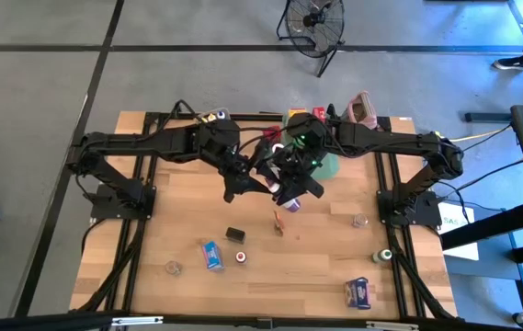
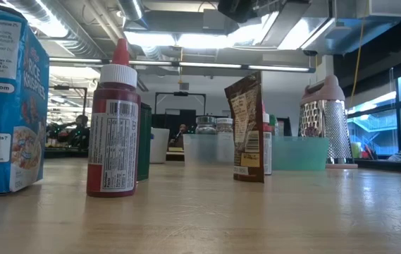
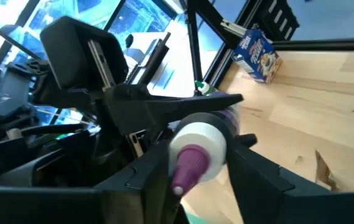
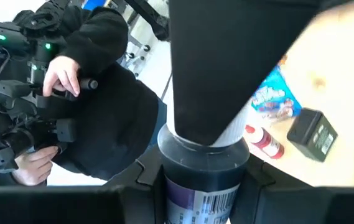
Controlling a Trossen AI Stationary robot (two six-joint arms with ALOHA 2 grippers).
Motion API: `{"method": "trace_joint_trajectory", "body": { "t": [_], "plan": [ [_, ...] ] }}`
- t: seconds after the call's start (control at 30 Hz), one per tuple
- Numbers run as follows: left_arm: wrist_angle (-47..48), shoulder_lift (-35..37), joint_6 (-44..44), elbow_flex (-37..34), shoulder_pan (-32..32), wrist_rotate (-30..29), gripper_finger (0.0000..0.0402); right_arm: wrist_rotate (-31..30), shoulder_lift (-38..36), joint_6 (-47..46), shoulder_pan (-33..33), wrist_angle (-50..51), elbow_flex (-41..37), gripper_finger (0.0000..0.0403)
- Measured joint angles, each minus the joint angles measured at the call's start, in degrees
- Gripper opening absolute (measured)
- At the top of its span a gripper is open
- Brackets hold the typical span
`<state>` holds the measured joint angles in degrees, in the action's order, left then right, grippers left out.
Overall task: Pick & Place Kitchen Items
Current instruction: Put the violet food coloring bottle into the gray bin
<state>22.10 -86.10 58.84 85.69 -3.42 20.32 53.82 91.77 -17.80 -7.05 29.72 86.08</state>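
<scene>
**Both arms meet mid-table on one bottle**

L to R: left gripper (image 1: 243, 175) sits just left of table centre, raised; fingers can't tell, wide or narrow. Right gripper (image 1: 290, 184) is touching-close beside it, clamped on a bottle w/ white cap and purple tip (image 3: 196, 149), dark label w/ barcode in right wrist view. Other items on the wood nearer the front: blue cereal box (image 1: 211, 255), black box (image 1: 235, 234), red-cap bottle (image 1: 241, 257), brown packet (image 1: 278, 222). Far right near edge: blue-red packet (image 1: 358, 292). A person (image 4: 71, 81) in a black sleeve stands beyond the table.
</scene>
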Motion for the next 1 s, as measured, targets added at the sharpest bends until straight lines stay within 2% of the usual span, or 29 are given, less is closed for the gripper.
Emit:
{"method": "trace_joint_trajectory", "body": {
  "t": [0.17,0.53,0.73,0.87,1.0],
  "plan": [
    [-0.49,-0.23,-0.20,0.00,-0.59,1.93,0.0132,-0.20,0.02,-0.42,0.04,0.38,-0.09,0.0113],
    [-0.73,-0.25,0.34,-0.03,-0.56,1.98,0.0124,-0.44,0.02,0.11,0.04,0.30,-0.08,0.0126],
    [-0.83,-0.39,1.61,-0.03,-0.56,1.06,0.0118,-3.03,0.02,1.48,0.03,-0.70,0.01,0.0164],
    [-0.39,-0.45,1.58,-0.03,-0.59,0.72,0.0118,-5.96,0.02,2.17,0.12,-0.53,0.07,0.0204],
    [0.07,-0.45,0.64,-0.03,-0.54,0.55,0.0118,-6.28,0.07,2.14,-0.20,-0.15,0.07,0.0250]
  ]
}}
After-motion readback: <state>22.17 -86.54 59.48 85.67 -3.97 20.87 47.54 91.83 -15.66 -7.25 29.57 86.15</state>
